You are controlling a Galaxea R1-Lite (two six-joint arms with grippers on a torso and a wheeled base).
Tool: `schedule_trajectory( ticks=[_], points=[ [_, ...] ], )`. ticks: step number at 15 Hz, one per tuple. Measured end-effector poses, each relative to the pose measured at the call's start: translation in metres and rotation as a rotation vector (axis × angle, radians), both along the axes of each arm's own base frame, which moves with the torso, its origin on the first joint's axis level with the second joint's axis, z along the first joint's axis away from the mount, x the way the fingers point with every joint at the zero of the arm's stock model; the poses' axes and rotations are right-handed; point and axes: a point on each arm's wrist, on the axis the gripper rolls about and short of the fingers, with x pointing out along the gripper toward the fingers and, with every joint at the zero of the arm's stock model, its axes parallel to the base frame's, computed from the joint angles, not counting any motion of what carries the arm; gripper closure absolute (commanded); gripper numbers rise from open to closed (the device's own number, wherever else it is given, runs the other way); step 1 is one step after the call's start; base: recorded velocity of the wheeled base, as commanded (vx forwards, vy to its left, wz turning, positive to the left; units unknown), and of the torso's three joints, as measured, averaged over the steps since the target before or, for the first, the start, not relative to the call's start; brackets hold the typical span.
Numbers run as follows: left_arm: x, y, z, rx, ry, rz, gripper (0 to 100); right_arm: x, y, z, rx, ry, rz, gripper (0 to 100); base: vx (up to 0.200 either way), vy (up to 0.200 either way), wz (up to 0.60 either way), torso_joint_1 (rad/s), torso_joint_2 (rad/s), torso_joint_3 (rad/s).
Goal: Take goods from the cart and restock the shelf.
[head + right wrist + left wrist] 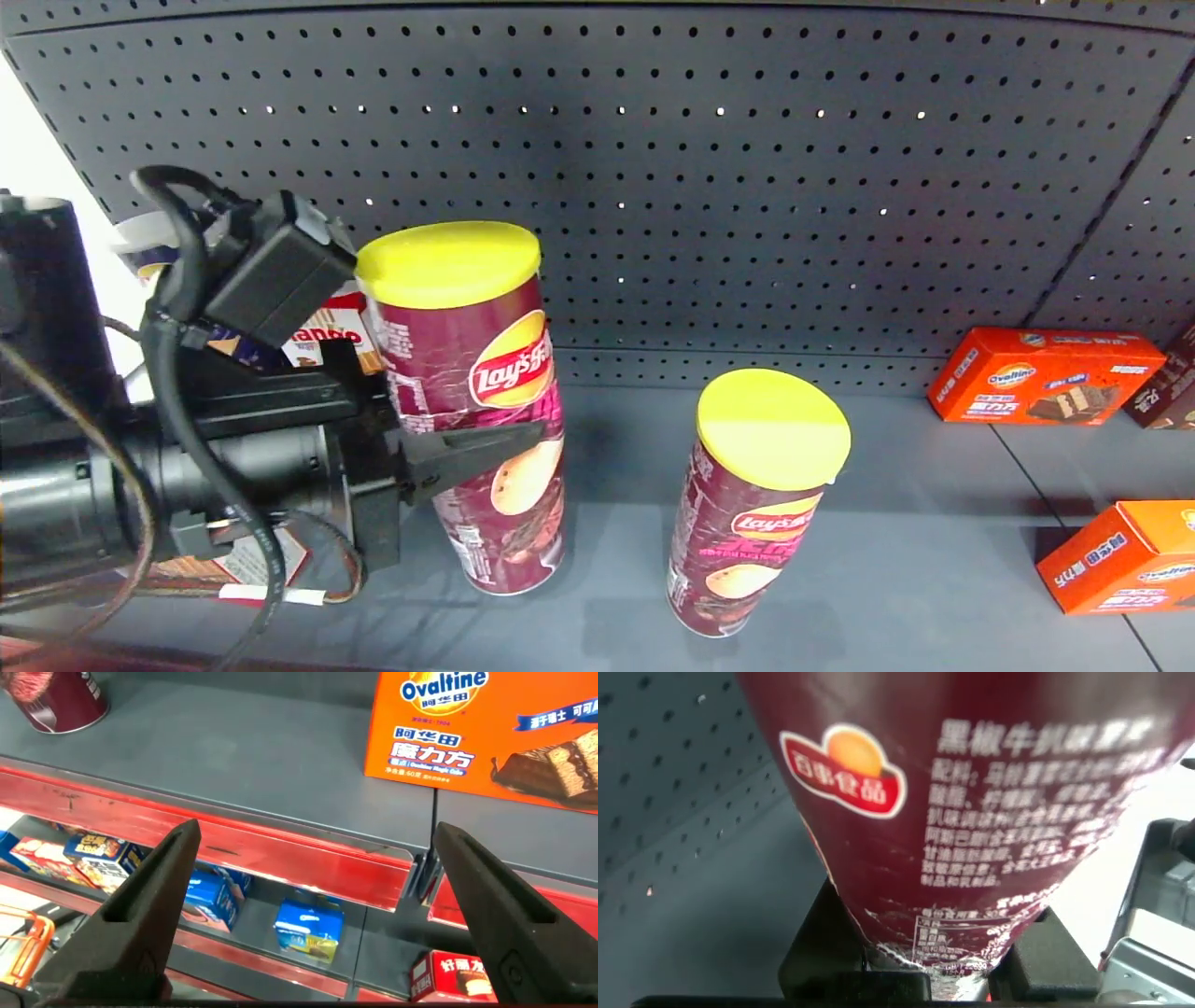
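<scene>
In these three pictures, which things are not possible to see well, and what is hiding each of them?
- Head view: the boxes behind the left arm, mostly hidden by it.
- Head view: the brown box, cut by the right edge.
- Right wrist view: a can, cut by the top edge; only its base shows.
- Left wrist view: the held can, cut by the top edge.

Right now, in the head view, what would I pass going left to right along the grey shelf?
Tall maroon cylindrical chip can with yellow plastic lid, held in the left arm's black fingers → second maroon yellow-lidded chip can, standing free → orange cardboard box by the back panel.
</scene>
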Motion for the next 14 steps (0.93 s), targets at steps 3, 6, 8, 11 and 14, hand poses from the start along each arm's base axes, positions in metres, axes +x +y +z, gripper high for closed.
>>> schedule_trajectory(
  ticks=[3,6,8,11,14],
  points=[
    [0.025,-0.018,0.005,0.023,-0.022,-0.02,100,0.0,0.0,0.0,0.0,0.0,0.0,0,0.0,0.0,0.0,0.0,0.0,0.0],
    [0.054,-0.036,0.002,0.034,-0.017,-0.018,100,0.0,0.0,0.0,0.0,0.001,0.0,0,0.0,0.0,0.0,0.0,0.0,0.0],
    [0.074,-0.047,0.0,0.024,-0.033,-0.019,100,0.0,0.0,0.0,0.0,0.001,0.0,0,0.0,0.0,0.0,0.0,0.0,0.0],
    [0.098,-0.06,-0.002,-0.007,-0.086,-0.013,100,0.0,0.0,0.0,0.0,0.002,0.0,0,0.0,0.0,0.0,0.0,0.0,0.0],
    [0.114,-0.067,-0.01,-0.023,-0.115,-0.019,100,0.0,0.0,0.0,0.0,0.002,0.0,0,0.0,0.0,0.0,0.0,0.0,0.0]
  ],
)
